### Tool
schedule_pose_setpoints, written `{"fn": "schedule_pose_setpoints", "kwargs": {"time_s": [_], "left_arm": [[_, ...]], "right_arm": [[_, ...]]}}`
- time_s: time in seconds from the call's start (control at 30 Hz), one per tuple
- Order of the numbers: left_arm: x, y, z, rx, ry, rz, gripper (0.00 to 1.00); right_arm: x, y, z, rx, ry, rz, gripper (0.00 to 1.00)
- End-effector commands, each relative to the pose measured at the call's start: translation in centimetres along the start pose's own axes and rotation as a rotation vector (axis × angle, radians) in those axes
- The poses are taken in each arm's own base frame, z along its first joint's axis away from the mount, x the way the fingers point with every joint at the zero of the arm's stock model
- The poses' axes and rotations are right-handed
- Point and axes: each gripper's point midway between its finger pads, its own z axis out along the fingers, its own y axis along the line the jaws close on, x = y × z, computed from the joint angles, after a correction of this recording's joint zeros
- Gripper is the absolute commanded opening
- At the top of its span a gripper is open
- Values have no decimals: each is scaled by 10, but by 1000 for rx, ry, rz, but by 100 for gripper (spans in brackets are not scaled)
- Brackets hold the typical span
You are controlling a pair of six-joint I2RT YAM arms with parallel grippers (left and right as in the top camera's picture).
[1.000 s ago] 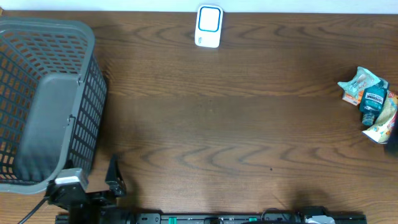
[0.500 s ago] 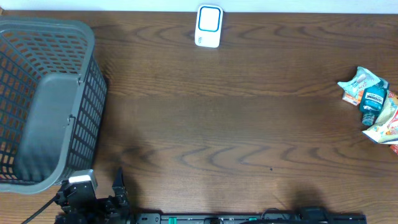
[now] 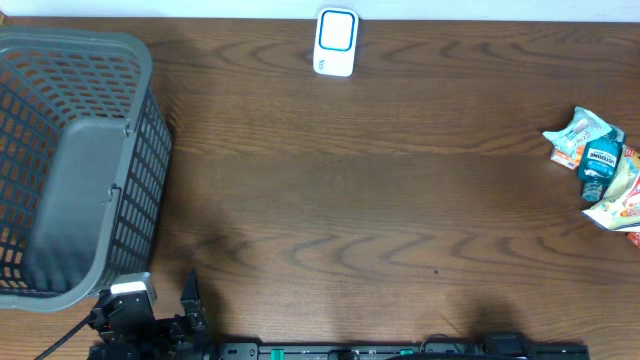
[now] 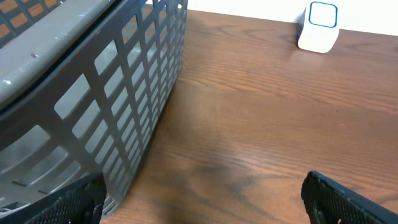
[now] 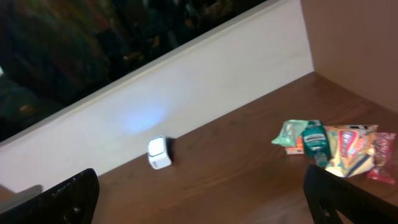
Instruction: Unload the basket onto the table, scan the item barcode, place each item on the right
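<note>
As the overhead view lays it out, 1 dark wooden table point(image 3: 350, 200) carries the following.

Item 1: grey plastic mesh basket point(image 3: 75, 160), far left of the frame, upright.

Item 2: barcode scanner point(image 3: 336, 42), white with a blue-edged face, top centre at the table's far edge, well apart from everything else.

Item 3: goods for scanning, 1 cluster at the right edge, mid-height. It holds a teal mouthwash bottle point(image 3: 601, 160), a green packet point(image 3: 575, 132) touching its upper left, and yellow snack packets point(image 3: 618, 200) below and right of it, cut off by the frame.

Item 4: left gripper point(image 4: 205, 180), lower left corner of the overhead frame, just beside the basket's near wall. In the left wrist view its 2 fingers are spread wide over bare wood.

Item 5: right gripper point(image 5: 200, 174), fingers likewise spread wide. Its wrist view shows the scanner at centre left and the goods cluster at right, both well apart from the fingers.
</note>
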Motion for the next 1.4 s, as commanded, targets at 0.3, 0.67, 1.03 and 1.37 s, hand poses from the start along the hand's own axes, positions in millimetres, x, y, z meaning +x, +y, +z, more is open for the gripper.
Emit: {"fn": "schedule_pose_setpoints", "kwargs": {"time_s": [0.3, 0.67, 1.03, 1.37], "left_arm": [[-1, 2, -1, -9, -4, 15, 98], [-1, 2, -1, -9, -4, 15, 98], [-1, 2, -1, -9, -4, 15, 98], [-1, 2, -1, -9, -4, 15, 98]], "right_arm": [[28, -16, -7, 45, -32, -11, 99], [68, -29, 49, 4, -108, 81, 99], [106, -47, 132, -34, -288, 111, 99], [166, -70, 211, -69, -361, 124, 99]]}}
